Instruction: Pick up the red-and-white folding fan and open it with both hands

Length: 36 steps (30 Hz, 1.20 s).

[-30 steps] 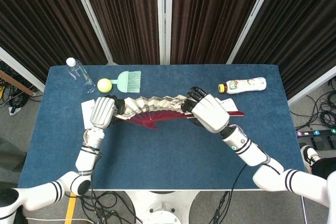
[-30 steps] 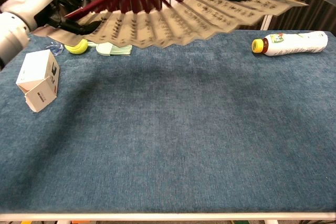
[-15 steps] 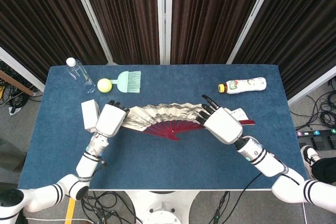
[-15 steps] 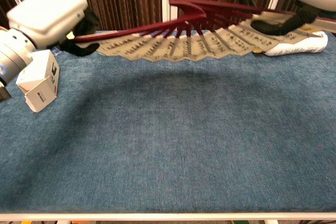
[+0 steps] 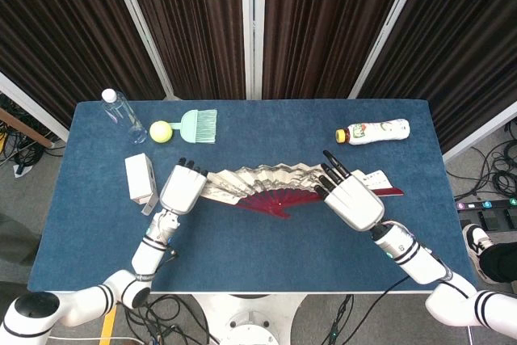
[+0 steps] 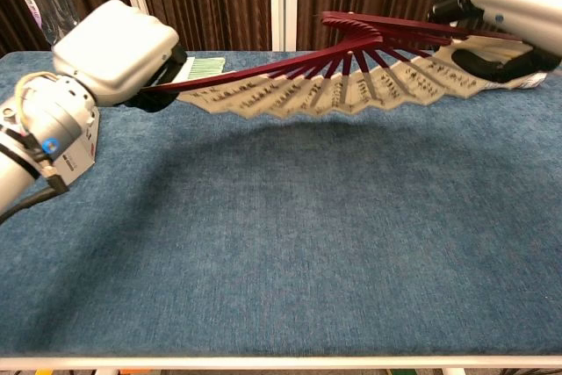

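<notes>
The red-and-white folding fan point(image 5: 271, 184) point(image 6: 334, 85) is spread wide open and held in the air above the blue table. Dark red ribs fan out from a pivot point(image 6: 349, 22); the pale leaf carries printed script. My left hand point(image 5: 182, 187) point(image 6: 117, 52) grips the fan's left end rib. At the opposite end my right hand point(image 5: 352, 199) point(image 6: 507, 6) holds the right end rib. The fan's right tip point(image 5: 389, 191) pokes out past the right hand. Both hands cover the spots where they hold the ribs.
A white box point(image 5: 139, 178) point(image 6: 72, 157) lies by the left hand. At the back left are a clear water bottle point(image 5: 121, 114), a yellow ball point(image 5: 161, 131) and a green brush point(image 5: 199, 125). A white bottle with a yellow cap point(image 5: 373, 131) lies at the back right.
Both hands have carried the open fan toward the table's near edge and lower. In the chest view the fan sinks and the hands loom larger.
</notes>
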Motion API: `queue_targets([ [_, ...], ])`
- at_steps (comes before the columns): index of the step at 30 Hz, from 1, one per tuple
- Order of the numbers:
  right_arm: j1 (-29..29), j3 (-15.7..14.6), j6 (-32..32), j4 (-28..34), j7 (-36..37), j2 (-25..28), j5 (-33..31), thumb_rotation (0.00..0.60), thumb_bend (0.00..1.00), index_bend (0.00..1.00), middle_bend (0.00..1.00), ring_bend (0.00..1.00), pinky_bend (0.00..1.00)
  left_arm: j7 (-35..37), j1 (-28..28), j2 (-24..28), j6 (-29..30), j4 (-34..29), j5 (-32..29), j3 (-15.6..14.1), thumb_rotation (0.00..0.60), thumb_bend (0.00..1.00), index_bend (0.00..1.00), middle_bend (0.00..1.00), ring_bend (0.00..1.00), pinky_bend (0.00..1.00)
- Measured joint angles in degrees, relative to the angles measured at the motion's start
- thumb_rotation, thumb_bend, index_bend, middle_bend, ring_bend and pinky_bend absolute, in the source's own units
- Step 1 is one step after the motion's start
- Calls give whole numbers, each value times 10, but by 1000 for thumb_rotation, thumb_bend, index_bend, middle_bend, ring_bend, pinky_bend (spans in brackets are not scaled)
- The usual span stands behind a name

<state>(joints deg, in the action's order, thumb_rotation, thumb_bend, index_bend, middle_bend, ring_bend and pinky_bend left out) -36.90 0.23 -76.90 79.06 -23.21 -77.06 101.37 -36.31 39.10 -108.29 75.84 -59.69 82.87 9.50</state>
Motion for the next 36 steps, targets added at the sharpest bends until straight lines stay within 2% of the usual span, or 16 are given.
queue_targets([
  [6, 27, -8, -29, -22, -16, -20, 18, 600, 356, 429, 423, 164, 0, 3, 6, -11, 3, 17, 4, 7, 600, 353, 711, 739, 607, 572],
  [9, 37, -9, -37, -30, -21, -27, 20, 600, 323, 347, 369, 113, 0, 5, 8, -17, 2, 25, 6, 6, 600, 302, 620, 668, 547, 547],
  [12, 44, -9, -41, -43, -22, -36, 18, 600, 261, 210, 281, 37, 0, 4, 8, -24, 0, 26, 6, 4, 600, 253, 483, 556, 442, 515],
  [14, 48, -8, -37, -49, -24, -40, 13, 600, 174, 86, 192, 3, 0, 1, 6, -27, -2, 25, 4, 3, 600, 192, 342, 423, 313, 474],
  [16, 52, -8, -27, -51, -30, -43, 2, 600, 102, 14, 112, 0, 0, -11, 4, -29, -8, 20, -3, 3, 600, 115, 224, 292, 190, 409],
  [18, 58, -8, -14, -48, -44, -45, -10, 600, 59, 0, 50, 0, 0, -32, 1, -29, -19, 8, -15, 3, 600, 33, 122, 165, 77, 308],
  [20, 64, -10, -6, -40, -54, -45, -18, 600, 30, 0, 11, 0, 0, -48, -2, -27, -27, -9, -27, 3, 600, 2, 73, 97, 18, 240],
  [24, 76, -15, 4, -15, -71, -36, -28, 600, 0, 0, 0, 0, 0, -76, -10, -14, -38, -62, -45, 2, 600, 0, 27, 36, 0, 177],
  [28, 89, -18, 26, 16, -108, -24, -56, 600, 0, 0, 0, 0, 0, -96, -18, 3, -44, -113, -57, 0, 600, 0, 11, 17, 0, 155],
  [36, 99, -19, 103, 73, -164, -1, -131, 600, 0, 0, 0, 0, 0, -107, -22, 25, -60, -142, -77, 0, 600, 0, 0, 0, 0, 74],
])
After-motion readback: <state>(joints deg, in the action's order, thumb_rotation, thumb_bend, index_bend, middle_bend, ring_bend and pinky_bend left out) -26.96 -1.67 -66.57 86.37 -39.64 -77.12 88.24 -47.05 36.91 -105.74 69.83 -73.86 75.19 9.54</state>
